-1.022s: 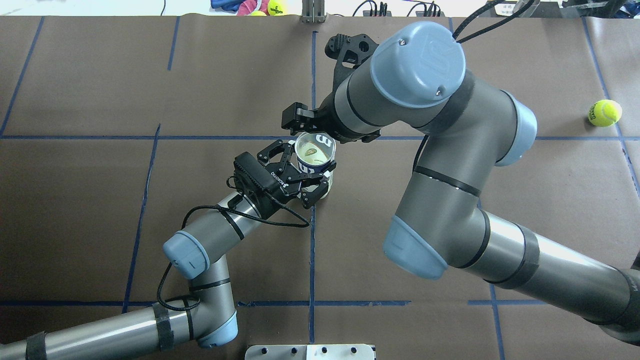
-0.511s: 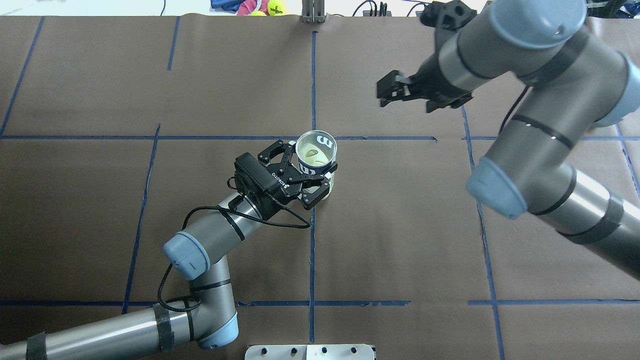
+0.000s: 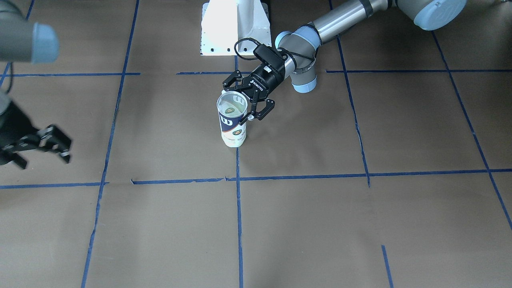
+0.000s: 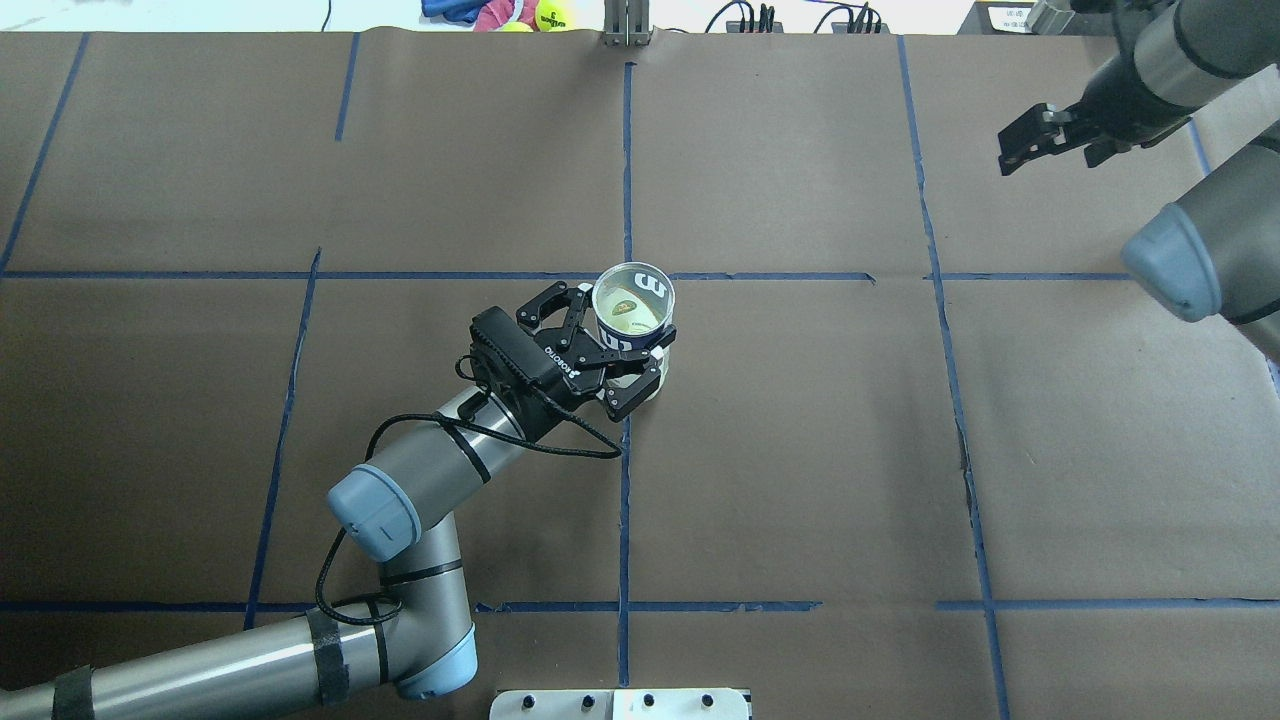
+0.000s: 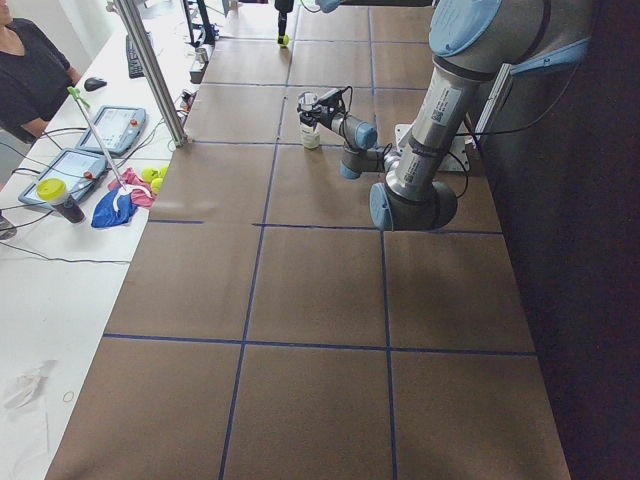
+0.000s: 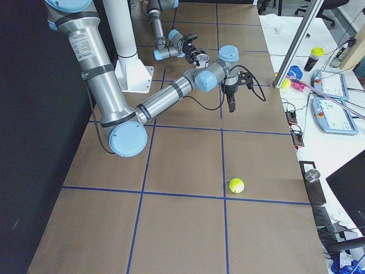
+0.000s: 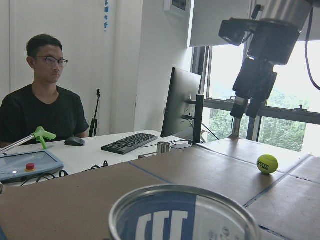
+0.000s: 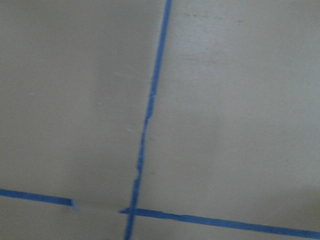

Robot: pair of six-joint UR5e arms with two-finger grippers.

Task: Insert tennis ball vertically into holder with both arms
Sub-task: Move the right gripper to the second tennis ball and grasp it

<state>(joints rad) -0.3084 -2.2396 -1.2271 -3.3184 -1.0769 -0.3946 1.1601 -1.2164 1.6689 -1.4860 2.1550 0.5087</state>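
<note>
Beyond holder (image 7: 182, 220): operator (image 7: 42, 100), keyboard (image 7: 129, 142), monitor (image 7: 180, 102); tennis ball (image 7: 267, 163) apart.

Straight down into the holder's (image 4: 633, 300) open mouth, the way is free. The left tool (image 4: 618, 345) clamps it from the robot's side, blocking that flank. The tennis ball (image 6: 236, 184) sits alone on open surface (image 4: 800, 450), and the right tool (image 4: 1030, 138) hangs well clear of the holder.
</note>
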